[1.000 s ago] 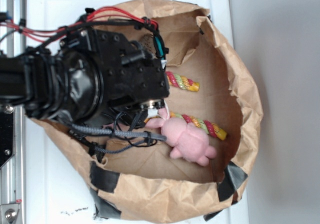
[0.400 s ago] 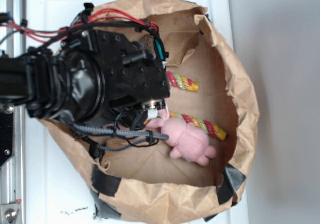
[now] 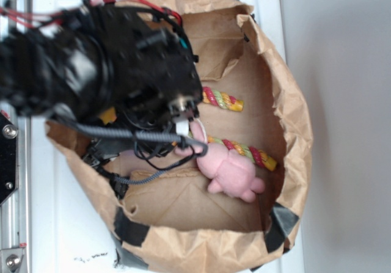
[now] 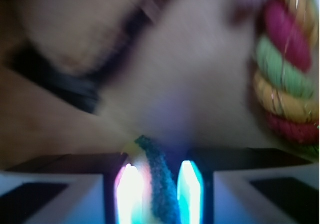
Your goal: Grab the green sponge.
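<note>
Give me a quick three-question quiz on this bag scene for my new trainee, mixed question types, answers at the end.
1. True or false: the pink plush lies inside the paper bag.
2. In the wrist view, what shows between the fingers? A) a metal spoon B) the dark edge of the green sponge C) a blue cup
3. Fill in: in the wrist view, the striped rope toy appears on the ___ side.
Key: 1 true; 2 B; 3 right.

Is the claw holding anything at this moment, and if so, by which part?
Yes, it seems: the wrist view shows the green sponge's dark green scouring edge between the claw's two fingers, with a sliver of yellow foam beside it. The blur hides whether they truly press it.
</note>
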{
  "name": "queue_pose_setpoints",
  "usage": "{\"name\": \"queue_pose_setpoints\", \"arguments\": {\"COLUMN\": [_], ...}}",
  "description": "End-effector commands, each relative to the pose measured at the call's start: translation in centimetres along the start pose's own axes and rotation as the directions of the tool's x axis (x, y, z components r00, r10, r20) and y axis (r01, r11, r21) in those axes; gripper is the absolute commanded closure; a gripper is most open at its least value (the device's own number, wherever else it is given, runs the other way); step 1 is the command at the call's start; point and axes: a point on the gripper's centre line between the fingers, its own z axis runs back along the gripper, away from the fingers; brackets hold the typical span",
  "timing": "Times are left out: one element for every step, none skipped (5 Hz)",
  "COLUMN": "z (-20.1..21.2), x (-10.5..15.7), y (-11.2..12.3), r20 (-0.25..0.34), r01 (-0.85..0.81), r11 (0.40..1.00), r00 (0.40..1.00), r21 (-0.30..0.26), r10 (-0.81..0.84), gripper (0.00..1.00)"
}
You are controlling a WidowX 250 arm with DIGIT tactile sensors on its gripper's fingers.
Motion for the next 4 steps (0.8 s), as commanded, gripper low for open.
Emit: {"name": "queue_pose_setpoints", "arguments": {"z": [7.2,8.7,9.9,11.0], "x": [2.8,3.1,2.7,2.7], "y": [0.9,1.7,2.4,2.4], "r20": [0.191,0.235,0.291,0.356], "r01": [-0.148,-0.297,-0.429,-0.534], "r11": [0.981,0.937,0.883,0.826], "r00": [0.974,0.939,0.884,0.819], "r21": [0.128,0.185,0.192,0.182], "r10": [0.122,0.252,0.366,0.450], "gripper": [1.00,1.00,1.00,1.00]}}
